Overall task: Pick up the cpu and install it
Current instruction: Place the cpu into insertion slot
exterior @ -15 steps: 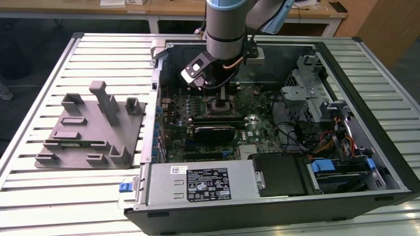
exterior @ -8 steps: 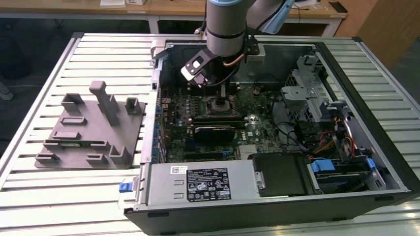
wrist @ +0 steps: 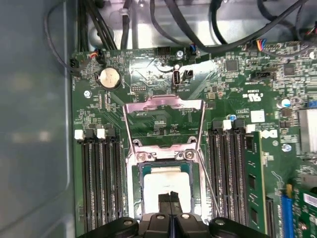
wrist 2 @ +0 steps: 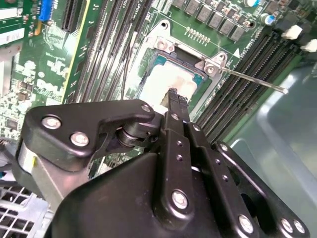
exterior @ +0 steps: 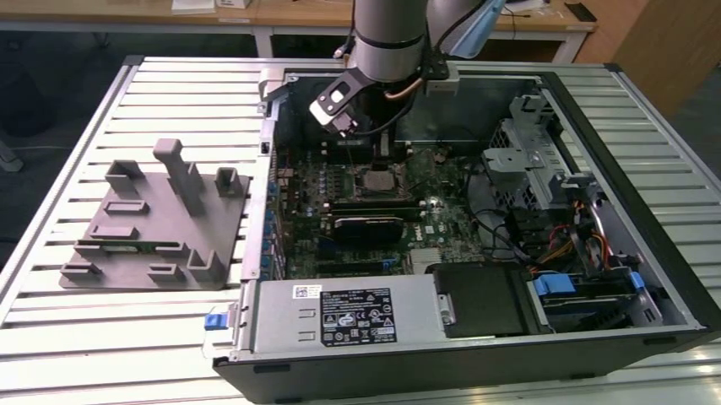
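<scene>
Silver-topped, the one cpu [wrist: 161, 181] sits in one socket [wrist: 132, 193] under the gripper [wrist: 171, 196], fingers together.

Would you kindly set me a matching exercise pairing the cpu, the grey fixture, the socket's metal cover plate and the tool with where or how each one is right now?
Things:
1. cpu
2. grey fixture
3. metal cover plate
4. tool

Places or states:
A. swung open
B. shut, tips over the socket
C. on the slatted table, to the exterior view's left of the case
D. lying in the socket

Pairs: 1-D, 2-C, 3-A, 4-B.
</scene>
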